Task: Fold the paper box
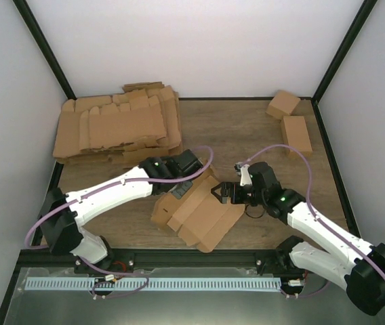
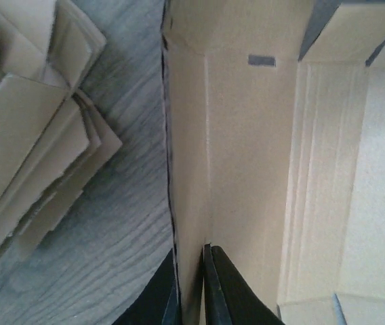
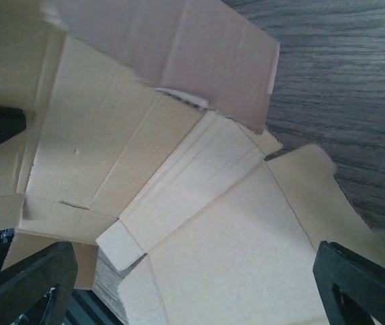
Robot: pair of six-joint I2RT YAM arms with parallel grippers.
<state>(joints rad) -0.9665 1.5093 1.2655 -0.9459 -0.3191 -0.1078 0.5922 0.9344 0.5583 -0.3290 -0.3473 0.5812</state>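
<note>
Stacked cardboard blanks (image 1: 114,125) back left, two small boxes (image 1: 296,134) back right.

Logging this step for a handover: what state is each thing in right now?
paper box: partly folded, some panels raised, not closed.
left claw: shut on a paper box panel.
right claw: open, holding nothing.
pile of blanks: flat, unfolded, stacked.
two small boxes: folded closed.

White walls (image 1: 199,40) are closing in a wood-grain desk (image 1: 247,128) at its far, left and right edges. Black frame posts (image 1: 43,47) are rising from the far corners. A pale slotted rail (image 1: 179,283) is running along the near edge. Soft, even light is falling throughout.
</note>
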